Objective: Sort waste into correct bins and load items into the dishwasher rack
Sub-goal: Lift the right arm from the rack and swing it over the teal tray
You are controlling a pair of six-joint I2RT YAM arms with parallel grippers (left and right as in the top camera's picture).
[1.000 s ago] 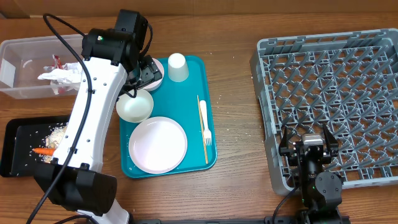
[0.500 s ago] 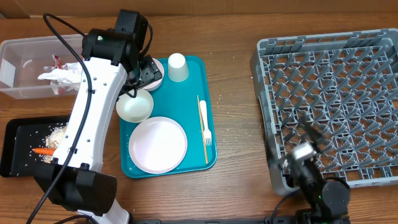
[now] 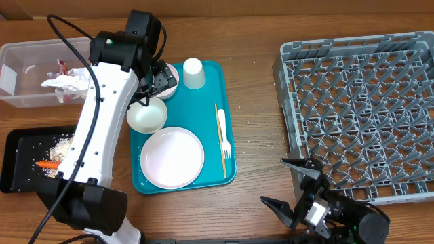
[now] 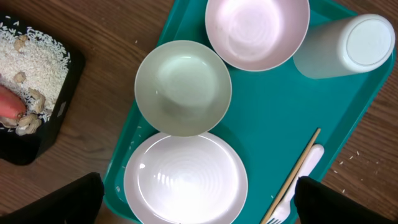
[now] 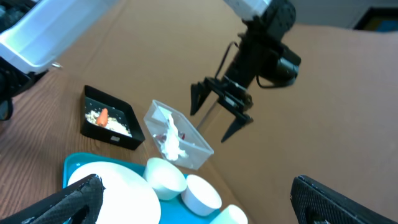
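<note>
On the teal tray (image 3: 211, 102) lie a white plate (image 3: 172, 157), two bowls (image 3: 147, 115) (image 4: 257, 31), a cup (image 3: 194, 72) and a pale fork (image 3: 223, 132). My left gripper (image 3: 154, 78) hangs open high above the bowls, holding nothing; its view looks down on the plate (image 4: 185, 179). My right gripper (image 3: 291, 188) stands open near the front edge, left of the grey rack (image 3: 366, 108), turned toward the tray. Napkins (image 3: 64, 83) and a red-and-white wrapper (image 3: 62, 66) lie in the clear tub (image 3: 27, 74). The carrot (image 3: 47, 165) and crumbs (image 3: 62, 144) lie in the black tray (image 3: 20, 159).
A thin wooden stick (image 3: 220, 146) lies beside the fork on the teal tray. The white left arm (image 3: 102, 122) stretches from the front left across the black tray's right end. Bare wooden table (image 3: 258, 102) separates the teal tray from the rack.
My right arm has swung off the rack's front edge and turned left, its open gripper now pointing toward the teal tray. The left arm has not moved.
</note>
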